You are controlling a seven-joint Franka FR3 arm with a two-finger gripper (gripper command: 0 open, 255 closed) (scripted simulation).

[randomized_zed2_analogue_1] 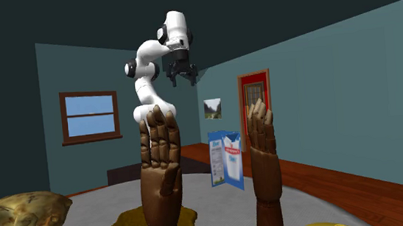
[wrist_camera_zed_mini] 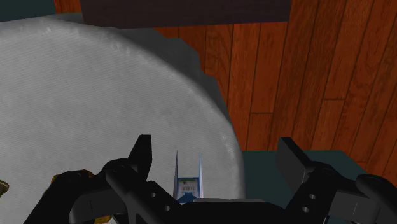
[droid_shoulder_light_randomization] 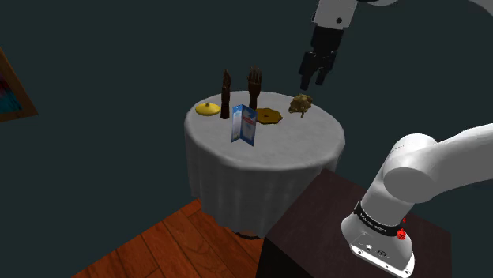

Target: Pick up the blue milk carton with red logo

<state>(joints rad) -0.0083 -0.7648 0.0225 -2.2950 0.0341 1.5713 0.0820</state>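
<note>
Milk carton (droid_shoulder_light_randomization: 244, 125): upright on table (droid_shoulder_light_randomization: 300, 140) | gripper (droid_shoulder_light_randomization: 313, 81): well above it, wide open, empty

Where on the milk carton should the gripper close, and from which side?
Grip the milk carton across its upper body, from above: it stands upright, apart from the wooden hands. The open gripper hangs high over the table.

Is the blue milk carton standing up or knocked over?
Upright: the milk carton stands on its base on the table, top upward.
</note>
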